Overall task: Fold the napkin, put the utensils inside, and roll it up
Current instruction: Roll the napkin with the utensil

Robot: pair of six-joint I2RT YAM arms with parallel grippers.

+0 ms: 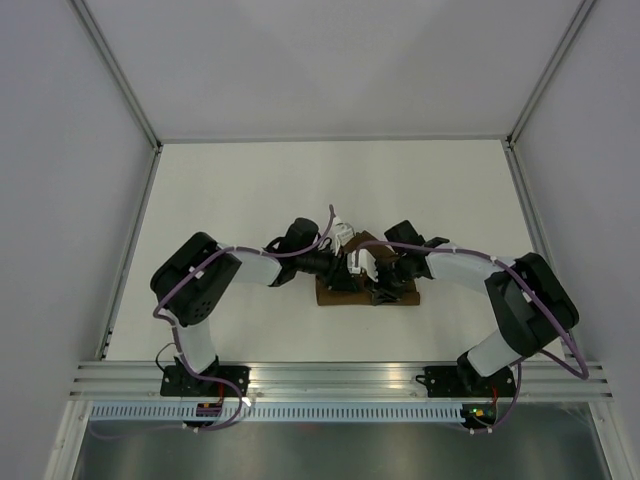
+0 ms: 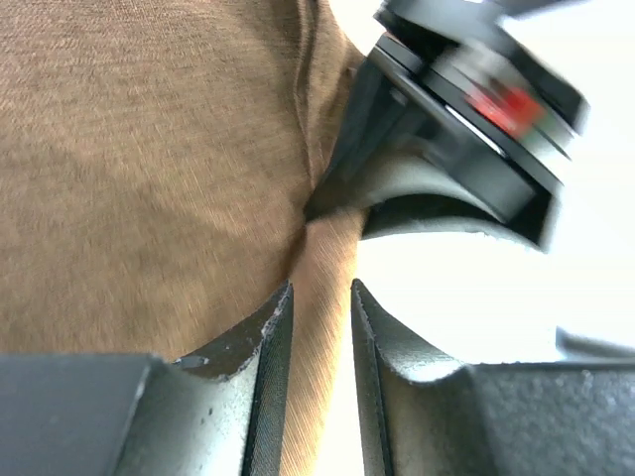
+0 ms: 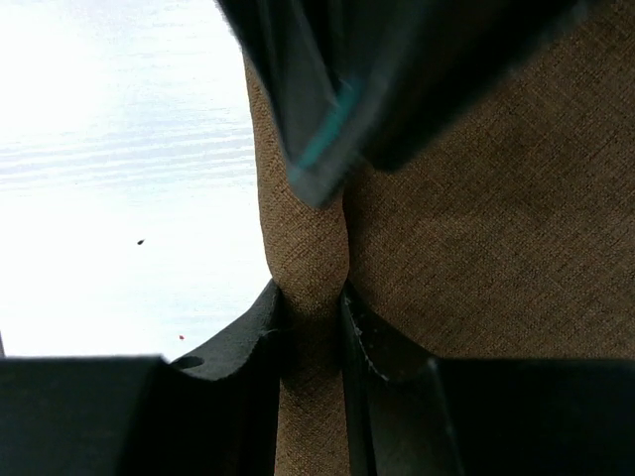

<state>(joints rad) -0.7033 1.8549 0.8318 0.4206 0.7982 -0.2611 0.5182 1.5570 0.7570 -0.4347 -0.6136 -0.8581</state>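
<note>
The dark brown napkin (image 1: 335, 293) lies spread in a broad piece at the table's middle, mostly covered by both wrists. My right gripper (image 3: 313, 302) is shut on a raised fold of the napkin (image 3: 496, 218); in the top view it (image 1: 380, 272) comes in from the right. My left gripper (image 2: 322, 297) hovers over the napkin's edge (image 2: 149, 149). Its jaws stand a narrow gap apart, with cloth and bare table showing between them. In the top view it (image 1: 350, 262) sits close against the right one. The knife is hidden.
The white table (image 1: 250, 200) is walled by grey panels on three sides, with an aluminium rail (image 1: 340, 375) along the near edge. The two wrists crowd each other; the right arm's finger (image 2: 347, 149) shows close in the left wrist view.
</note>
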